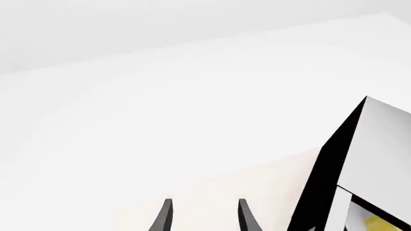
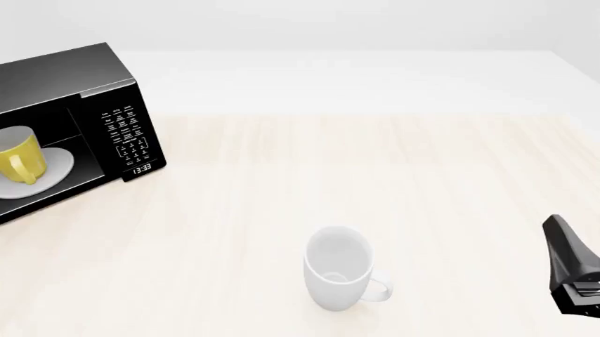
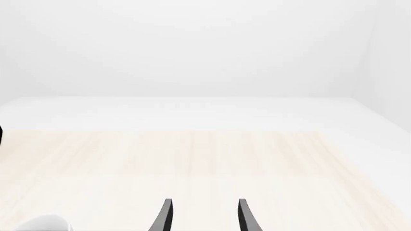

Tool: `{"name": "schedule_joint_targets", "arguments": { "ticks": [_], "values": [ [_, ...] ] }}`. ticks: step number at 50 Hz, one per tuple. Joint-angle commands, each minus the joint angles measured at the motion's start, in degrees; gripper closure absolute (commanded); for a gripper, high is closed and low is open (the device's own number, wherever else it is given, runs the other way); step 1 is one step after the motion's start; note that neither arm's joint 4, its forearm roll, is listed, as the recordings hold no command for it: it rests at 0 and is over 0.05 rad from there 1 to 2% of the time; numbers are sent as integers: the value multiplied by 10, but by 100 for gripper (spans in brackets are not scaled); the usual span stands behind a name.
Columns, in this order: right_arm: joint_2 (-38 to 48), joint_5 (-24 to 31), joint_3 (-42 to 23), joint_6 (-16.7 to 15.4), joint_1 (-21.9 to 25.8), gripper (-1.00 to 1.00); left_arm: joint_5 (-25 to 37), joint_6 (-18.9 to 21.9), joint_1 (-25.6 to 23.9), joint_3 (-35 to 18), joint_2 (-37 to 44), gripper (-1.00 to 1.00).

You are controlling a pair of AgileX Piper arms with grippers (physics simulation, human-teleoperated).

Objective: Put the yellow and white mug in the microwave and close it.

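**Yellow mug on the plate inside the open microwave**

The yellow and white mug [image 2: 17, 157] stands upright on the white round plate [image 2: 55, 163] inside the microwave [image 2: 66, 77]. Its yellow handle faces the front opening. In the front view this is at about 9 o'clock, at the left edge of the picture. The cooking space is open to the camera, and the door itself is not visible in this view. The keypad panel [image 2: 129, 137] with white buttons is at the right of the opening, and the clock display [image 2: 142, 168] below it reads 13:33.

In the left wrist view, one corner of the microwave [image 1: 359, 163] appears, with a small piece of the yellow mug [image 1: 380, 224] behind the edge of the opening. The left gripper [image 1: 203, 215] has its two dark fingertips well apart, and nothing is between them.

A larger white mug [image 2: 338, 268] stands upright on the light wooden table [image 2: 422, 196] at about 6 o'clock, well apart from the microwave, with its handle at the right.

The right gripper [image 2: 574, 277] is at about 4 o'clock, near the right edge. In the right wrist view its fingertips [image 3: 203, 215] are also spread and hold nothing. A bit of the white mug [image 3: 45, 224] shows at the edge there.
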Motion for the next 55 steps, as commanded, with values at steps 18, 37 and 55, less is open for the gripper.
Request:
{"name": "schedule_joint_targets", "arguments": {
  "ticks": [18, 37, 55],
  "values": [
    [-1, 0, 1, 0, 1, -100, -25, 13, 15, 56, 35, -100],
    [-1, 0, 1, 0, 1, -100, -16, -28, -65, 94, 33, -100],
    [-1, 0, 1, 0, 1, -100, -25, -67, -135, 126, 29, -100]
  ]
}}
